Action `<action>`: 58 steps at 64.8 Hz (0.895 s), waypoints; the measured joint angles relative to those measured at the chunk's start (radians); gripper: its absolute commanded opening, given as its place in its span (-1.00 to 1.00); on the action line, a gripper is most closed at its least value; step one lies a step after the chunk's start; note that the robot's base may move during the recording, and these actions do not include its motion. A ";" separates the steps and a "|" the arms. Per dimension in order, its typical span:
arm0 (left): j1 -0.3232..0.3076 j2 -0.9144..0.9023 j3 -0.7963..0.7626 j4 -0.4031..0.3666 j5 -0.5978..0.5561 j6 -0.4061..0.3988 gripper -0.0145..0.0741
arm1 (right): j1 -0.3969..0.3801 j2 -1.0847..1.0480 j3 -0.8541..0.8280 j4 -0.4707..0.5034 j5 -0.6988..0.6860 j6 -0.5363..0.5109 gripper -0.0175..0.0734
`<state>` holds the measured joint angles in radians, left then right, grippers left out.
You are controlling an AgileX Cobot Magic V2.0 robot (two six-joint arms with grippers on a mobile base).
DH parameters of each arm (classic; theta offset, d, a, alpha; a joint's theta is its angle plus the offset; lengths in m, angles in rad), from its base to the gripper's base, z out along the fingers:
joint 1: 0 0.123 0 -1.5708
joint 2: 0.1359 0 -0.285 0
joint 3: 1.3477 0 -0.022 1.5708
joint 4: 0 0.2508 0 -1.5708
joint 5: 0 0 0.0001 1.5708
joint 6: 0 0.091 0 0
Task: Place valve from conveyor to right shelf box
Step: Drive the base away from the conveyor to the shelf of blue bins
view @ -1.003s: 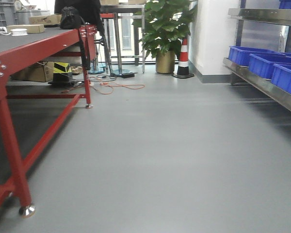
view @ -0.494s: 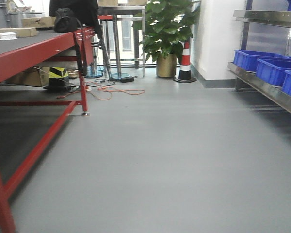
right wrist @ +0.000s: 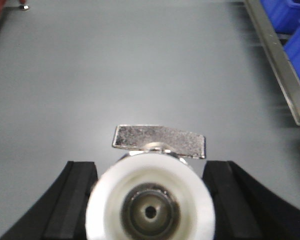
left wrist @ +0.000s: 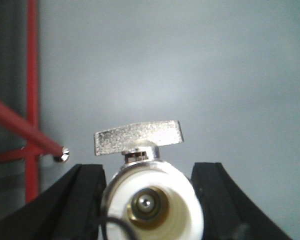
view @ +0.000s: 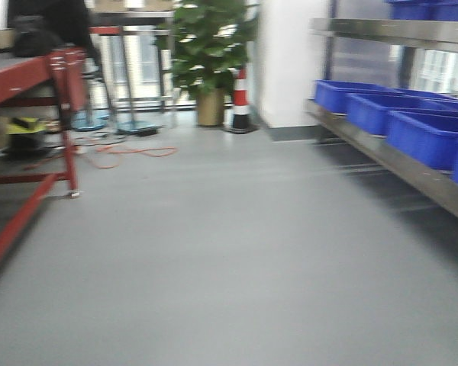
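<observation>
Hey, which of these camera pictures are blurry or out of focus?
Front-facing view: smeared throughout by motion blur, blue bins and potted plant soft-edged. Left wrist view: left-held valve handle crisp, floor hazy. Right wrist view: right-held valve white mouth out of focus.

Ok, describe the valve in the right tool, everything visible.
The valve points its round white end at the right wrist camera, with a dark metal-ringed bore in the middle. A flat, speckled silvery handle sits on top, slightly tilted. The right tool clamps it, black fingers against both sides, above the grey floor.
</observation>
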<state>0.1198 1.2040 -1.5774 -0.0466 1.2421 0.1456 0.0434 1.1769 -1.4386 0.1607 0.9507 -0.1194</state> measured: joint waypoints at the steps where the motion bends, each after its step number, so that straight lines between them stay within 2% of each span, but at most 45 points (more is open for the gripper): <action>1: 0.000 0.000 0.000 0.000 0.000 0.000 -0.92 | 0.000 0.000 0.000 0.000 0.000 0.000 -0.95; 58: 0.000 0.000 0.000 0.000 0.000 0.000 -0.92 | 0.000 0.000 0.000 0.000 0.000 0.000 -0.95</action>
<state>0.1198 1.2040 -1.5774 -0.0466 1.2421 0.1456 0.0434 1.1769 -1.4386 0.1607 0.9507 -0.1194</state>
